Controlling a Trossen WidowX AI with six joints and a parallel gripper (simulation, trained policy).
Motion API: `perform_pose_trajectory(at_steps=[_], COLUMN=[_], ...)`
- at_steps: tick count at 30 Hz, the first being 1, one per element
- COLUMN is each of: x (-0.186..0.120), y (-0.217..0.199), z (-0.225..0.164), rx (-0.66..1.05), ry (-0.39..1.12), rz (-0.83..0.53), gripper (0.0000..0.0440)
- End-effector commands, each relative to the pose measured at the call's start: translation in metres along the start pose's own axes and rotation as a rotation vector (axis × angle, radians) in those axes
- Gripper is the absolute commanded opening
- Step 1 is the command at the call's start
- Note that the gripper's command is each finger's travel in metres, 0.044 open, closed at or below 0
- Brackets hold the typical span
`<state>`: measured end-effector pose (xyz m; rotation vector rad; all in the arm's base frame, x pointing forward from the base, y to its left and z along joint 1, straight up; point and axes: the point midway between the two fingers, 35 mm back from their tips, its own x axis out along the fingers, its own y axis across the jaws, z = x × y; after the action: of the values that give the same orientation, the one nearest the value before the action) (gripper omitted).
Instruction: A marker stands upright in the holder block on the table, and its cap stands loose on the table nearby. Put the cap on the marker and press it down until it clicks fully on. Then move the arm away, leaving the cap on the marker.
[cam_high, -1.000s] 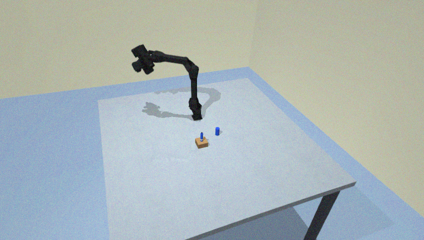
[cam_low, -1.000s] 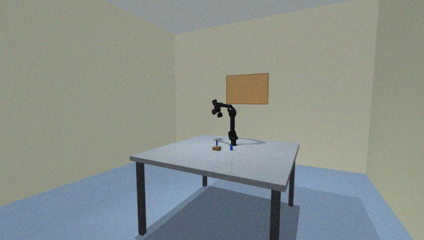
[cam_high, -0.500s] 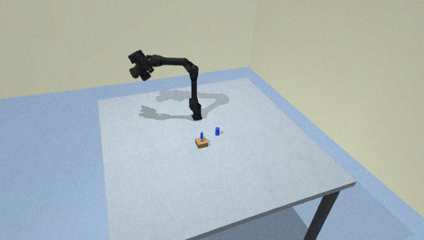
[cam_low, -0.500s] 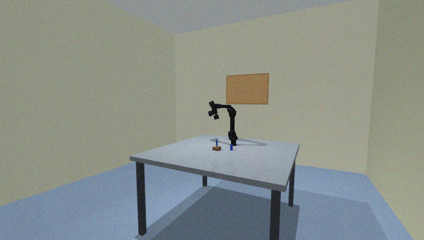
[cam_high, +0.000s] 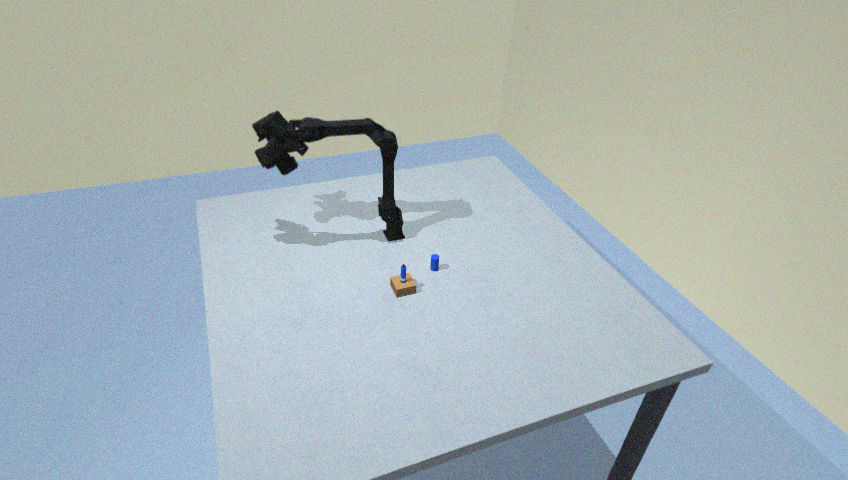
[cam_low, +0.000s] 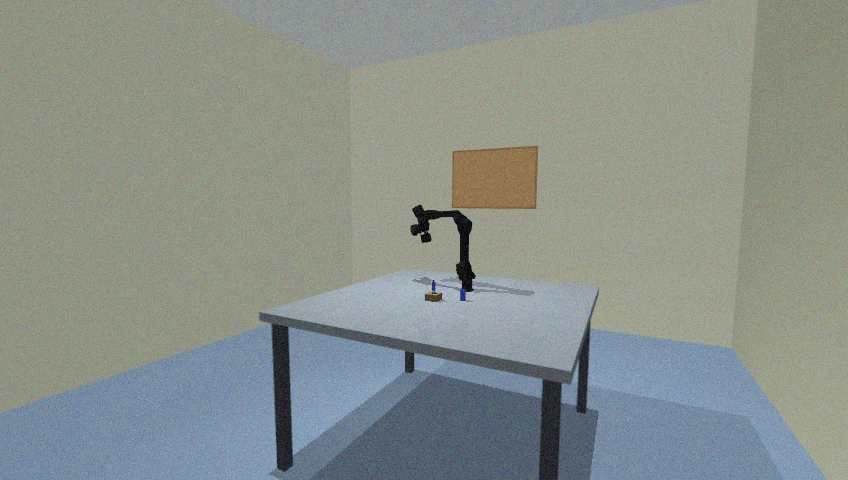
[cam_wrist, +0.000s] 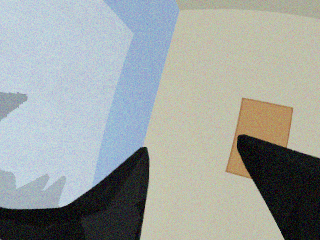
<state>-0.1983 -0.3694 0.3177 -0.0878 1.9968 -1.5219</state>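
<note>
Two fingers (cam_high: 280, 164) (cam_low: 420, 233) apart, holding nothing

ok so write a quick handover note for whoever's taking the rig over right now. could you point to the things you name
Gripper (cam_wrist: 193, 147): open, nothing between the fingers, raised well above the table and away from the marker.
Marker (cam_high: 403, 273) (cam_low: 433, 287): upright in the holder block (cam_high: 404, 289) (cam_low: 433, 297), uncapped.
Cap (cam_high: 435, 262) (cam_low: 462, 295): standing loose on the table beside the block.
Done: no capping step.
Left: pick up cap, seat it, press until it clicks, move arm away.
</note>
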Motion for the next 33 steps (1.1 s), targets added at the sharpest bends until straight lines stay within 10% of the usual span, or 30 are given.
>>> perform_pose_trajectory(at_steps=[1,33], x=[-0.003,-0.057], y=[0.009,0.07], z=[0.01,0.099], rx=[0.005,0.095], ry=[-0.028,-0.28], rz=[0.013,0.114], gripper=[0.0288,0.0293])
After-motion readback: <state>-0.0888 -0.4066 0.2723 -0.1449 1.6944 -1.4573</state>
